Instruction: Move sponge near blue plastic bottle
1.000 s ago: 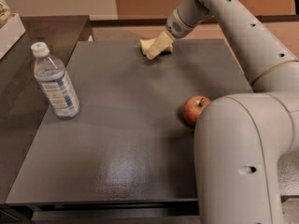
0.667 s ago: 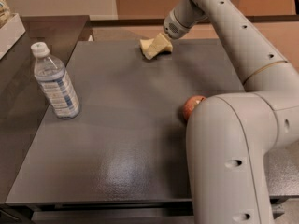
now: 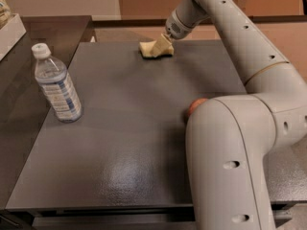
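Sponge (image 3: 153, 50) sits at the far edge of the worktop (image 3: 129, 138), its right end lying flat at the claw (image 3: 166, 41). The claw looks clamped on that end, though the wrist hides the contact itself. Reaching in from above and behind keeps the arm clear of the surface. The blue plastic bottle (image 3: 56, 86) stands upright well apart at the left, so the carry must sweep leftward and toward the camera. A red apple (image 3: 195, 106) peeks from behind the arm's near link.
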### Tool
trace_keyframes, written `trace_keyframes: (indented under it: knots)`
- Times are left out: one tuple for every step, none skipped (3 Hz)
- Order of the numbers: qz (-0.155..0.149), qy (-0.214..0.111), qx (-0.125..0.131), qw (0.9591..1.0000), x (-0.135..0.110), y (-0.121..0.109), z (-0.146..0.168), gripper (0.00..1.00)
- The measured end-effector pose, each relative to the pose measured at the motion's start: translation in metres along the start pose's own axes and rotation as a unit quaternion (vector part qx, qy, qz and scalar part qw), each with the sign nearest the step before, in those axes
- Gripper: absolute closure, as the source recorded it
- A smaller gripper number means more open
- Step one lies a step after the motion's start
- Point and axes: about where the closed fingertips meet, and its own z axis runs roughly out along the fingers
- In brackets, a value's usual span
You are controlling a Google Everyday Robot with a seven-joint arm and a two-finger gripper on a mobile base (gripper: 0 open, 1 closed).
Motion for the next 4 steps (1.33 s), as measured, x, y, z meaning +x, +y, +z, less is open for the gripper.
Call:
trace_keyframes:
  knots:
    - [-0.009,-0.002,0.0,1.0,-0.004,0.004,-0.01,0.86]
    - [-0.026,-0.01,-0.005,0.9996,-0.011,0.018,-0.026,1.0]
    - [-0.052,-0.019,-0.02,0.9983,-0.02,0.046,-0.045,1.0]
    - [-0.083,-0.031,-0.045,0.9951,-0.027,0.093,-0.063,1.0]
